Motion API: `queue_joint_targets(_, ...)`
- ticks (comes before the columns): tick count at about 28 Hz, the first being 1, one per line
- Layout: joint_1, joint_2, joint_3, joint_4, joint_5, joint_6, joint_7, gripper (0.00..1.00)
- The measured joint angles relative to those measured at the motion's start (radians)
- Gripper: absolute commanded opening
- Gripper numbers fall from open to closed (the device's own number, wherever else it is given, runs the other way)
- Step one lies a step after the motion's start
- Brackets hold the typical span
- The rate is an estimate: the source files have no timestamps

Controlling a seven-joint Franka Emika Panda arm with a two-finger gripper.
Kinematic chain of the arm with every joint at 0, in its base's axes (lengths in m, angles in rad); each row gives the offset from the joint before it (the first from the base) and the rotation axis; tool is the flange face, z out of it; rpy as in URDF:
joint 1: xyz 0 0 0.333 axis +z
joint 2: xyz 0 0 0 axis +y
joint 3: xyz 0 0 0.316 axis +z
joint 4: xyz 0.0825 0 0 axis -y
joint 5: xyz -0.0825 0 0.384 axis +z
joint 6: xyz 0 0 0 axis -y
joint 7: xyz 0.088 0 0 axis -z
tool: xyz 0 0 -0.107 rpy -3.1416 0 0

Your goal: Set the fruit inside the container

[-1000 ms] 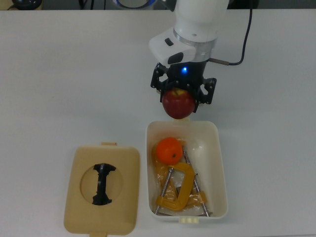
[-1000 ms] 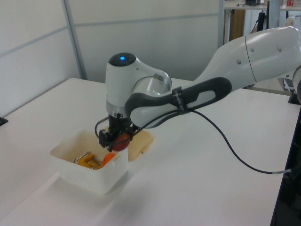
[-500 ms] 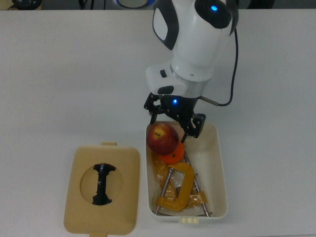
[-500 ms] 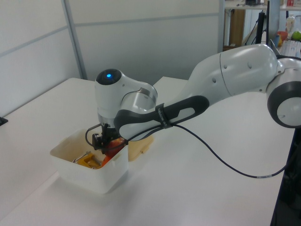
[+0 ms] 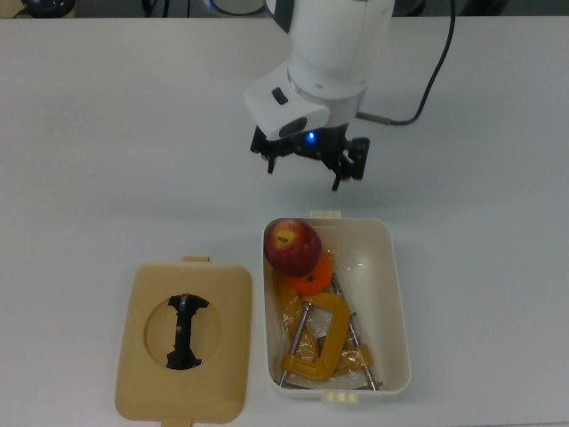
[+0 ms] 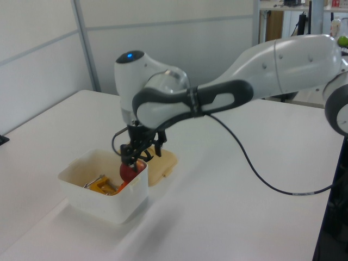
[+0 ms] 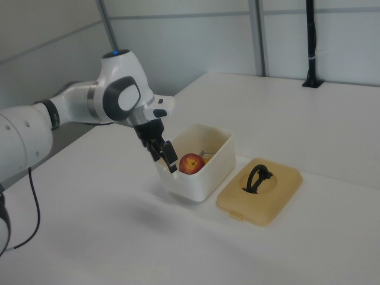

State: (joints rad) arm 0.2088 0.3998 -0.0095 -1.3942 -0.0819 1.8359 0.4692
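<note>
Apple (image 5: 292, 245), orange (image 5: 310, 277), clamps (image 5: 318, 342) crowd tub (image 5: 397, 302).

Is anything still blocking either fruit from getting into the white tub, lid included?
Nothing visible does. The apple and the orange already lie inside the tub, on the clamps. The lid lies beside it, and the gripper is empty above the table.

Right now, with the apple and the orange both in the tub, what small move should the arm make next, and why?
Probably lift clear and stop: the apple rests on the orange inside the white tub, and the end effector hangs open and empty beyond its far end.
</note>
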Motion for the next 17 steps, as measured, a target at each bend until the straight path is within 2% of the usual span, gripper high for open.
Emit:
queue_joint_targets(2,-0.011,-0.038,-0.002,0.000,0.020,-0.092,-0.082,1.00)
queue_joint_targets(7,-0.050,-0.111,-0.004,-0.001,0.036,-0.259,-0.241,1.00)
queue_joint_targets(12,-0.099,-0.159,-0.005,-0.003,0.039,-0.365,-0.375,1.00)
queue_joint_targets(17,-0.131,-0.187,-0.005,-0.007,0.040,-0.388,-0.432,1.00)
